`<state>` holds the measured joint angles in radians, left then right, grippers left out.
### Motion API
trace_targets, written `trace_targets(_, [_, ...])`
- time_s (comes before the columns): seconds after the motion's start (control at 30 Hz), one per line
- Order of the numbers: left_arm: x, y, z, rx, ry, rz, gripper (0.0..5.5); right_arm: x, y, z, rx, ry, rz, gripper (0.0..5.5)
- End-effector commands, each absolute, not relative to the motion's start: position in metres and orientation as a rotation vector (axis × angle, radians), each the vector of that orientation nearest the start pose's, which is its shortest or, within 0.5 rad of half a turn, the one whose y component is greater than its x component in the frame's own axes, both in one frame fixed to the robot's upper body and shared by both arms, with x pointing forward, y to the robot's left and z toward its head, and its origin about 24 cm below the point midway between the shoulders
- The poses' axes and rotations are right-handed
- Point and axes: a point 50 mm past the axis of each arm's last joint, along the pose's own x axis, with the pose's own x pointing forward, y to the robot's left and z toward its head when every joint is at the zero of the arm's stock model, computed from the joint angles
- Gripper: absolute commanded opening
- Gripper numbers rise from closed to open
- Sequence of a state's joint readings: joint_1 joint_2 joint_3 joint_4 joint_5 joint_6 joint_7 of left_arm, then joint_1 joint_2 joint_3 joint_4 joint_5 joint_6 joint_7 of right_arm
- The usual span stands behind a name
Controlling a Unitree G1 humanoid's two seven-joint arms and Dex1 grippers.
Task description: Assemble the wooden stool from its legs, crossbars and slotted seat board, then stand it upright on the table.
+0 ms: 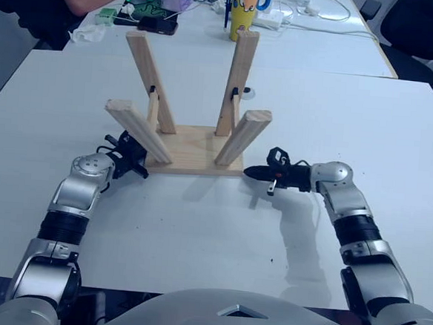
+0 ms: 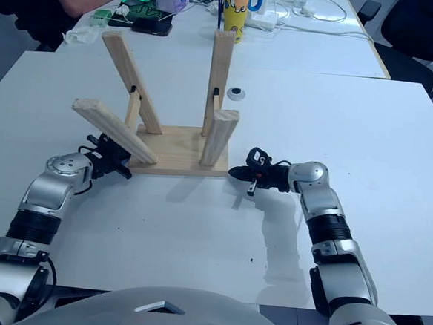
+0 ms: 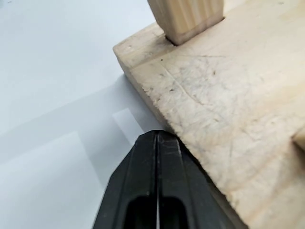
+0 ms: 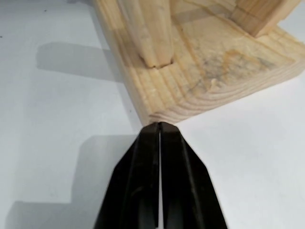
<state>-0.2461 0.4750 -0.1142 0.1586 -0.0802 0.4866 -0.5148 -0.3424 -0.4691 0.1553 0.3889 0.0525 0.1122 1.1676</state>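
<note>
Left eye view: the stool (image 1: pixel 235 89) looks assembled but rests upside down on its seat board (image 1: pixel 191 149). The left gripper (image 1: pixel 142 170) and right gripper (image 1: pixel 247 171), both closed and empty, sit at its corners. Turning it upright remains.

The black left gripper (image 3: pixel 157 136) has its two fingers (image 3: pixel 138 171) pressed flat together, leaving only a thin seam between them. Its tip touches the rough side edge of the pale, flat wooden seat board (image 3: pixel 228 105), whose broad face is scuffed and scratched. Farther along that edge, at the board's corner, the squared end of a light wooden leg (image 3: pixel 188 16) sits in a slot cut into the board. The board lies on the smooth white table (image 3: pixel 57 71), which stretches away beside the gripper.
</note>
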Motion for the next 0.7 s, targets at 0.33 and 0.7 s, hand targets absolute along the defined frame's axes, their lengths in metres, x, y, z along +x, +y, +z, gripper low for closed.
trace_targets(0.33, [0.27, 0.192, 0.029, 0.192, 0.494, -0.489, 0.0, 0.263, -0.186, 0.028, -0.314, 0.452, 1.093, 0.02])
trace_targets(0.7, [0.227, 0.219, 0.008, 0.171, 0.6, -0.368, 0.0, 0.254, -0.198, 0.026, -0.36, 0.494, 1.046, 0.02])
